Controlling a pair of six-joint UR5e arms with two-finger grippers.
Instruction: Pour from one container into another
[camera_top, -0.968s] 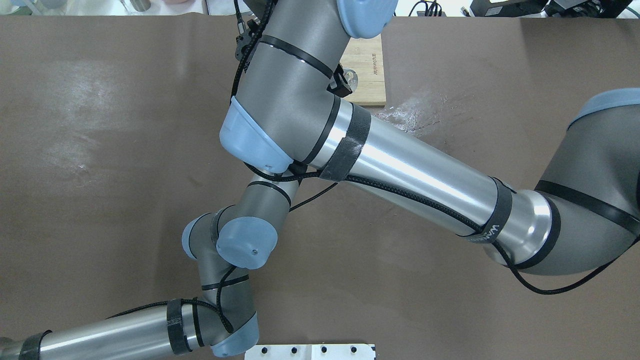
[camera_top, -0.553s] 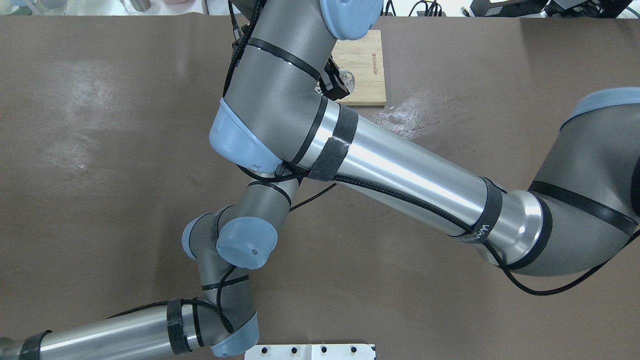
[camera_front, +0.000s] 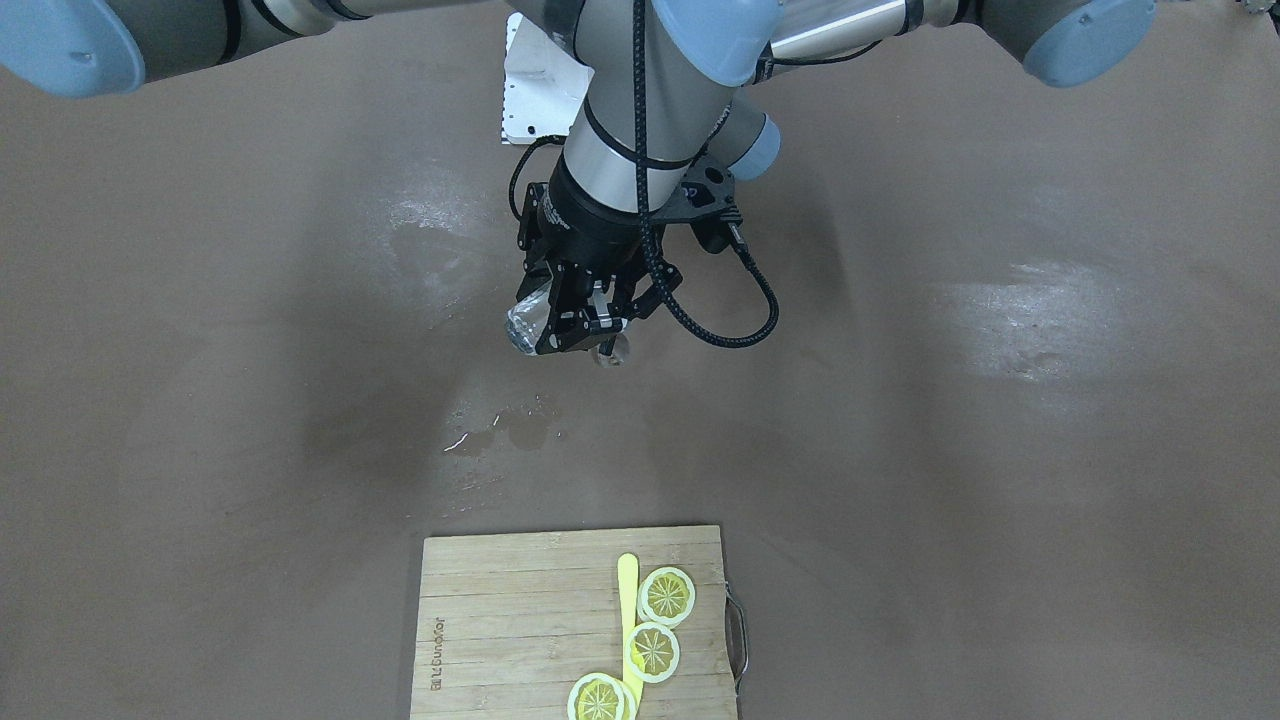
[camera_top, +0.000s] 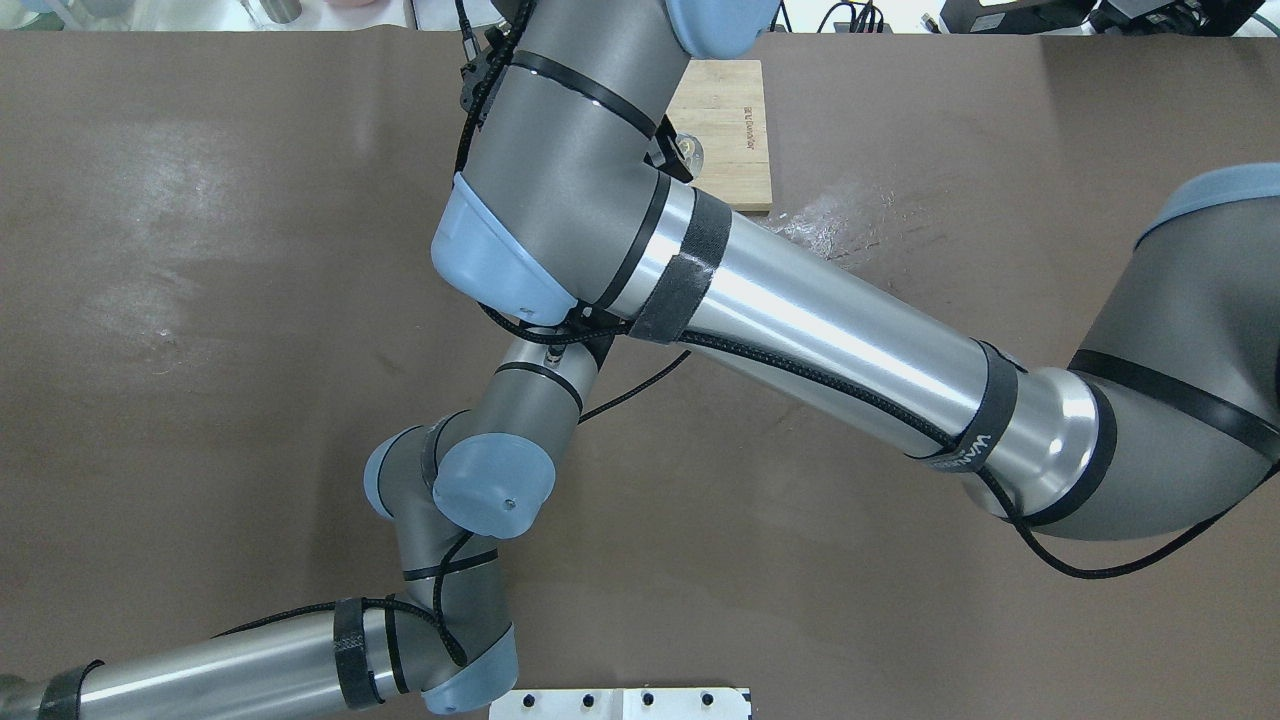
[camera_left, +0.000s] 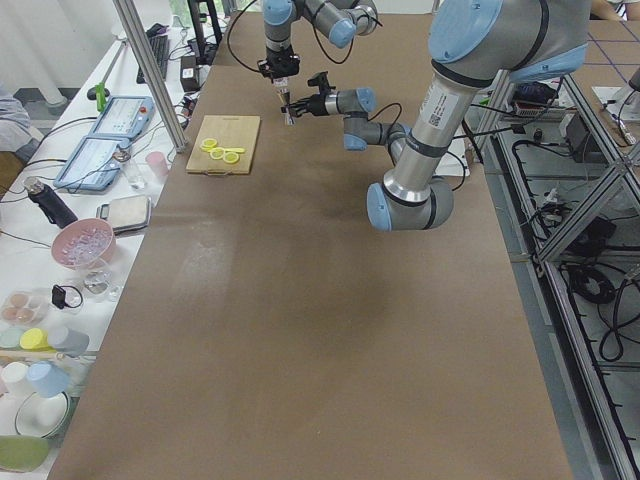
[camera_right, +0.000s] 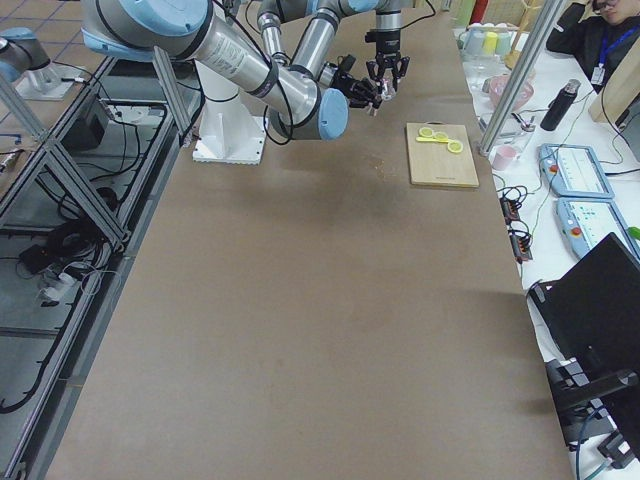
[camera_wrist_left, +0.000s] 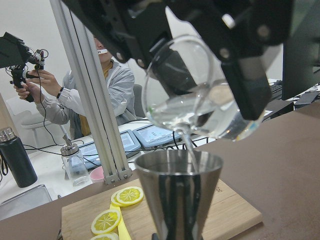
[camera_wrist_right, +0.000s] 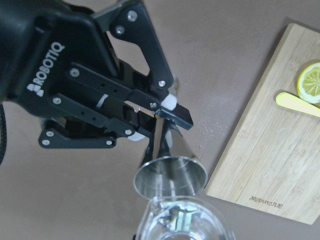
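Note:
My left gripper (camera_wrist_right: 155, 122) is shut on the stem of a steel jigger (camera_wrist_right: 170, 172), holding it upright above the table. My right gripper (camera_wrist_left: 195, 65) is shut on a clear glass (camera_wrist_left: 195, 95) tilted over the jigger (camera_wrist_left: 179, 190), and a thin stream of clear liquid runs from the glass's lip into it. In the front-facing view the right gripper (camera_front: 572, 332) carries the glass (camera_front: 522, 325) with the jigger (camera_front: 612, 350) just beside it; the left gripper is hidden behind the right wrist. From overhead only a glint of the glass (camera_top: 688, 150) shows past the right arm.
A wooden cutting board (camera_front: 520, 620) with lemon slices (camera_front: 665, 595) and a yellow utensil (camera_front: 627, 590) lies beyond the grippers. A wet patch (camera_front: 520, 430) marks the table between them. An operator's side table with cups and bottles (camera_left: 60, 250) stands off the far edge.
The right arm's wrist and forearm swung a little to the left and then back to the right. The left arm has stayed still.

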